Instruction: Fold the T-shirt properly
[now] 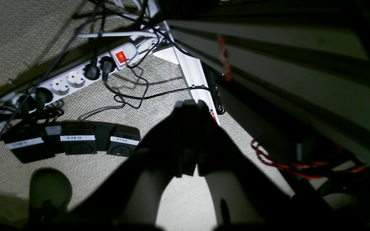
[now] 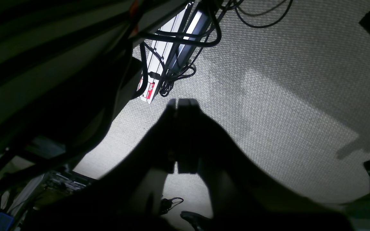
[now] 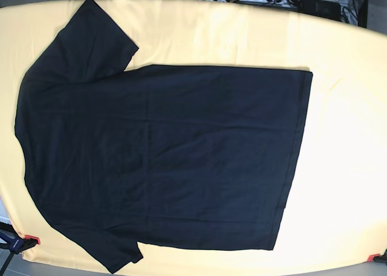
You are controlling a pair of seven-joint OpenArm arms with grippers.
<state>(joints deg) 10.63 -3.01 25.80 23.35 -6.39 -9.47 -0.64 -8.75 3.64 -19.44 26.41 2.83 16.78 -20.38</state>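
T-shirt (image 3: 163, 161) lies flat, unfolded on the yellow tablecloth (image 3: 344, 167), hem toward base view's right; left gripper (image 1: 189, 104) and right gripper (image 2: 181, 102) hang off-table over carpet, jaws together, empty; folding unstarted, next likely reaching for an edge.

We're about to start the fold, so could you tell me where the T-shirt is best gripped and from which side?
The T-shirt lies spread flat on the yellow tablecloth, collar end toward the base view's left, hem toward its right. I'd probably pinch the upper sleeve and the hem's upper corner, coming from above at the top edge, where bare cloth leaves room.
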